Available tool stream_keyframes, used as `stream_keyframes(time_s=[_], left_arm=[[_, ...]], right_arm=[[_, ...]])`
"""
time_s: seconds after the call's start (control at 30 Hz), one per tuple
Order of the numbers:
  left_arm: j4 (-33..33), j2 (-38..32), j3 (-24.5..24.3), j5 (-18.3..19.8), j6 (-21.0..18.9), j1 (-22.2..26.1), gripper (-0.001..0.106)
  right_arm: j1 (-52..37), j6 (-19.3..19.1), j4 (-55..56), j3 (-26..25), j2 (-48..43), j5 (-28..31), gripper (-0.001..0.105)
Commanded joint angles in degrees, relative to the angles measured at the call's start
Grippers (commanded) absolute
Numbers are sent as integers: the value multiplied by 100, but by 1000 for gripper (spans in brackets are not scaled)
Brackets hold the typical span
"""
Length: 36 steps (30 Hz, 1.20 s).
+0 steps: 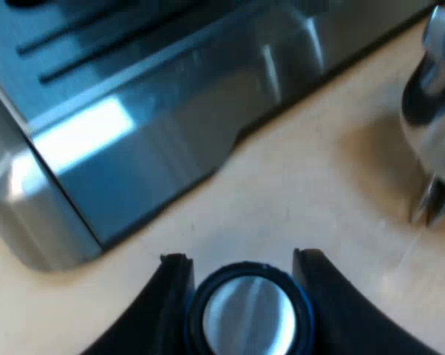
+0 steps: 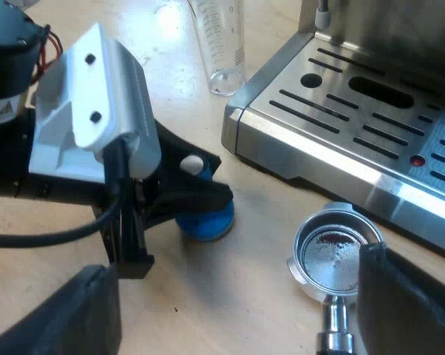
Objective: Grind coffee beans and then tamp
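1. Between the two fingers [image 1: 163, 303] of my left hand [image 1: 241, 259] sits the blue tamper [image 1: 248, 314], seen from above, with its round metal face turned up.
2. Both fingers lie against the tamper's blue rim, one at each side, so this hand is clamped on the tamper.
3. Just beyond the fingertips there is bare desk [image 1: 282, 200], and then the low metal base of the espresso machine [image 1: 171, 96] with dark slots on its top.
4. Farther off on the desk, apart from the machine's base, I see a shiny metal holder [image 1: 433, 133]; it is blurred and I cannot tell how it lies.
5. Now the right wrist view: the fingers [image 2: 407, 303] of my right hand [image 2: 233, 270] stand wide apart and clamp on nothing.
6. The metal holder [image 2: 337, 251] lies on the desk [image 2: 267, 214] just beside the front edge of the espresso machine [image 2: 341, 126], its basket open upward with some dark coffee traces on the bottom.
7. The holder's handle [image 2: 335, 322] points toward my right hand and lies close to one finger; I cannot tell whether they touch.
8. My left hand [image 2: 200, 194] is low at the desk, its black fingers around the blue tamper [image 2: 206, 222], which stands on the desk near the machine's corner and well apart from the holder.
9. A clear measuring glass [image 2: 221, 44] stands upright on the desk near the same corner of the machine, beyond the tamper.
10. The machine's slotted tray [image 2: 370, 111] carries a small red spot [image 2: 417, 159].
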Motion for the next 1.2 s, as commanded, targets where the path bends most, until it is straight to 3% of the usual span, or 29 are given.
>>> stream_keyframes(time_s=[0.03,0.17,0.87,1.2], left_arm=[[-65,-343,-45,-33,-50,-37,15],[130,-794,-45,-33,-50,-37,15],[2705,-3953,-86,-23,-50,-37,15],[4230,-4705,-682,51,-50,-37,15]], right_arm=[[2,-17,-26,-49,-35,12,68],[2,-17,-26,-49,-35,12,68],[2,-17,-26,-49,-35,12,68],[2,-17,-26,-23,-35,12,68]])
